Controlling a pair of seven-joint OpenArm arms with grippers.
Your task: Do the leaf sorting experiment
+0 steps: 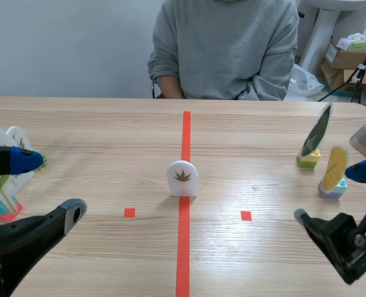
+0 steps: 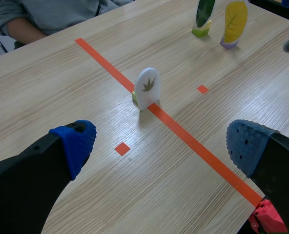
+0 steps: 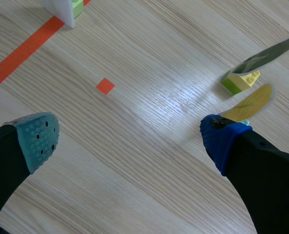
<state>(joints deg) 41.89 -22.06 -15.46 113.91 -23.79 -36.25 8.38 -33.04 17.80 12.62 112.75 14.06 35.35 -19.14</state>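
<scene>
Scene view: a white leaf card [image 1: 182, 178] stands upright at mid-table [image 1: 109, 136] on the orange-red tape line [image 1: 184, 260], showing a brown leaf. Toward the right edge a green leaf [image 1: 317, 131] stands on a yellow-green block, with a yellow leaf [image 1: 334, 168] on a pale purple block just beside it and nearer the robot. More leaf cards [image 1: 0, 189] stand at the far left. The left arm [image 1: 16, 247] and right arm [image 1: 350, 247] are low at their own sides. A person [image 1: 226, 43] in grey sits across the table. Left wrist view: the left gripper [image 2: 161, 144] is spread wide with nothing between its blue pads; the white leaf card is ahead of it on the tape line, well apart, and the green and yellow leaves are far beyond. Right wrist view: the right gripper [image 3: 130, 141] is spread wide and holds nothing; the yellow leaf is just beside its blue-padded finger [image 3: 222, 139], and the green leaf is ahead of that.
</scene>
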